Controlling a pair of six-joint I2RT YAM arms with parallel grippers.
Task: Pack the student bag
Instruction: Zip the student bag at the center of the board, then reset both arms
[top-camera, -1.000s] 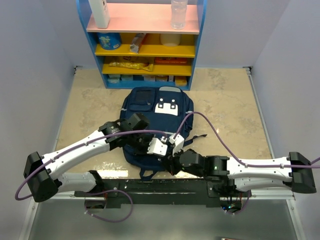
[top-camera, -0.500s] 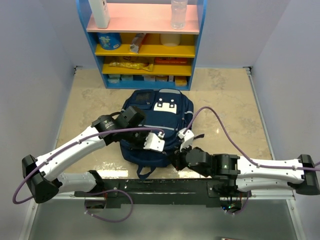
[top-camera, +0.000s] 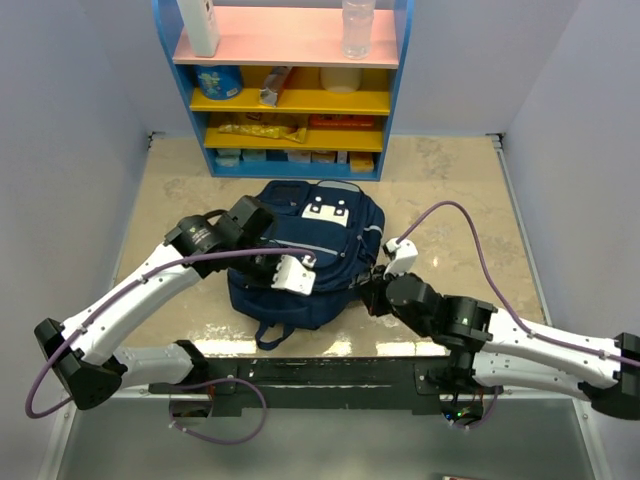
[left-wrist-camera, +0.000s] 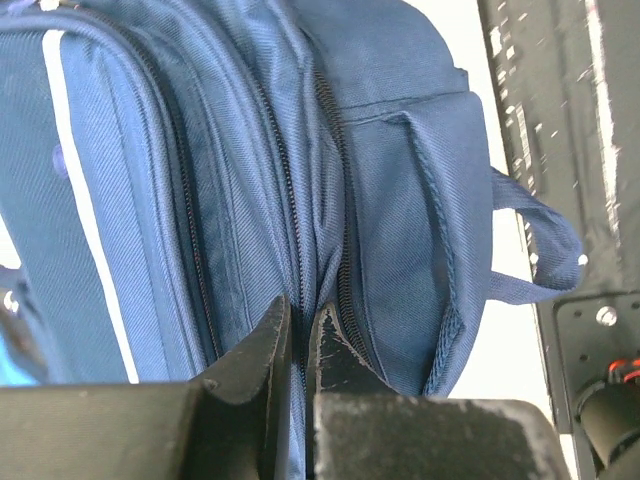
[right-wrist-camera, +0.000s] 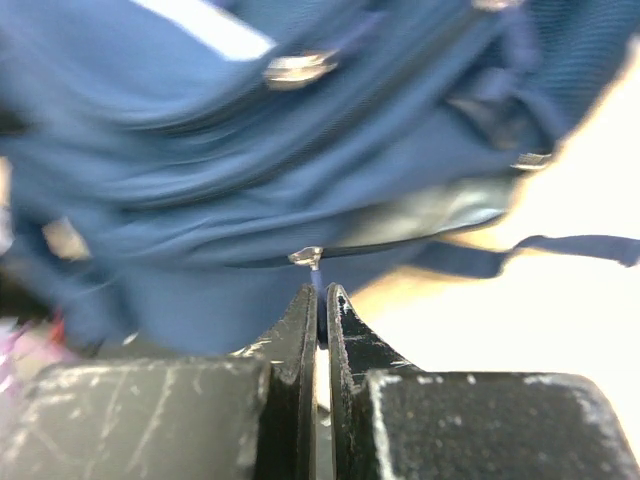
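The navy student bag (top-camera: 320, 250) lies flat on the table with its front pocket stripe and white label patches up. My left gripper (top-camera: 268, 272) is shut on a fold of the bag's fabric beside a zipper (left-wrist-camera: 298, 310), at the bag's left side. My right gripper (top-camera: 368, 296) is shut on the blue pull tab of a zipper slider (right-wrist-camera: 320, 285) at the bag's right side. The bag fills the left wrist view (left-wrist-camera: 230, 180) and the top of the right wrist view (right-wrist-camera: 250, 150), which is blurred.
A blue shelf unit (top-camera: 290, 80) with pink and yellow shelves holding bottles and packets stands at the back. The bag's carry handle (top-camera: 268, 335) and a loose strap (top-camera: 395, 272) lie on the beige table (top-camera: 460, 220). A black rail (top-camera: 320, 375) runs along the near edge.
Both grippers have moved apart: the left one to the left with the fabric, the right one to the right and back with the zipper pull. The bag has shifted and turned slightly left.
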